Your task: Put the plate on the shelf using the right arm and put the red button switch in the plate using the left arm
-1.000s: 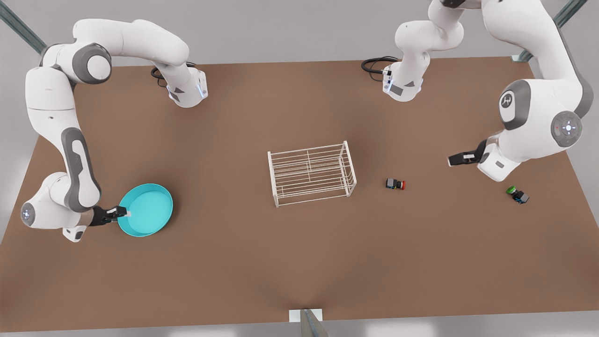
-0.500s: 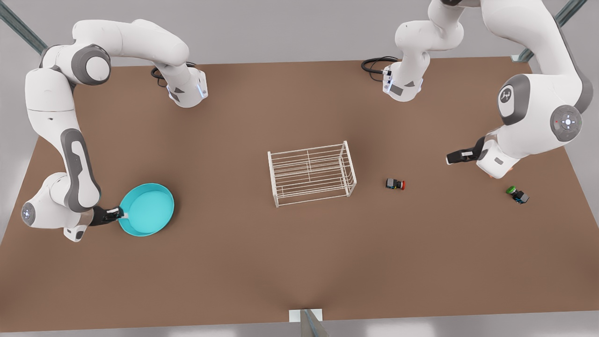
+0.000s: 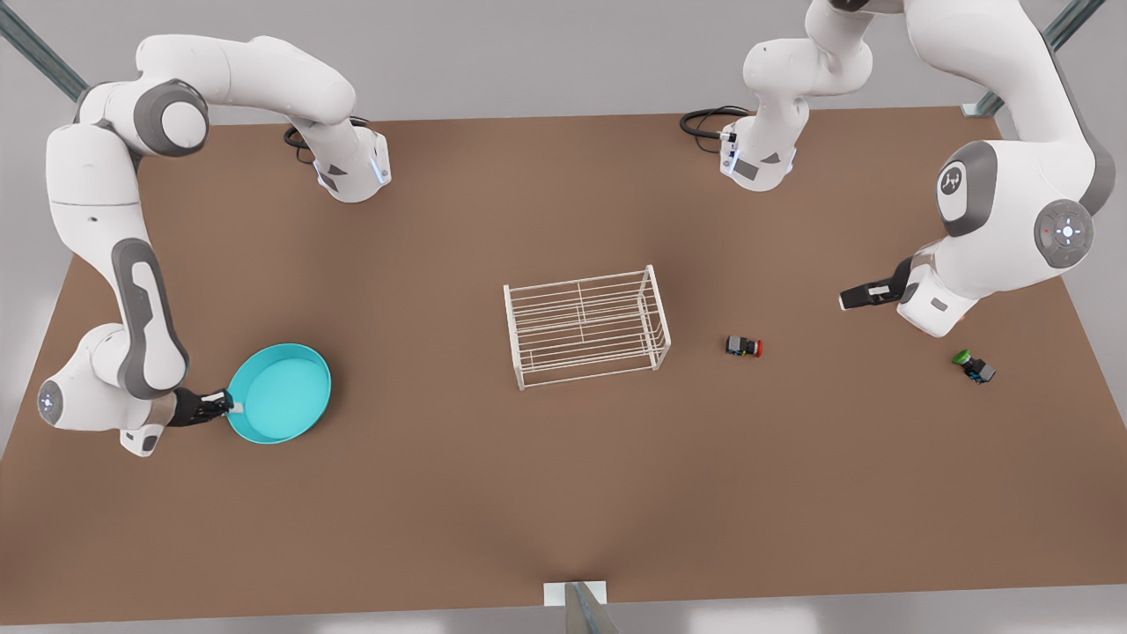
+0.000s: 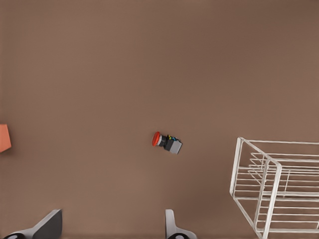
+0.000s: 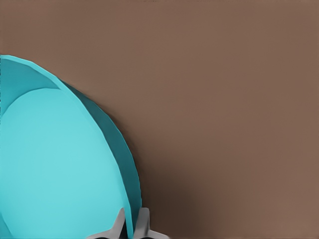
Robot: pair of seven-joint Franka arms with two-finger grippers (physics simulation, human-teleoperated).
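The turquoise plate [image 3: 283,394] is at the front view's left, slightly tilted, and my right gripper [image 3: 232,406] is shut on its near rim. The right wrist view shows the plate [image 5: 55,169] with its rim pinched in my right gripper [image 5: 131,225]. The white wire shelf [image 3: 585,326] stands mid-table. To its right in the front view lies the red button switch [image 3: 745,346] on its side. My left gripper [image 3: 849,299] hovers open farther to the front view's right. In the left wrist view the switch [image 4: 166,142] lies ahead of the left gripper [image 4: 110,228], beside the shelf [image 4: 269,186].
A green-capped switch [image 3: 973,364] lies near the table's edge at the front view's right. An orange cube [image 4: 2,138] shows in the left wrist view. Both arm bases stand along the far edge. Bare brown table stretches between plate and shelf.
The right gripper has carried the plate slightly toward the front view's right. The left arm has shifted a little, with its gripper staying above the table near the red switch.
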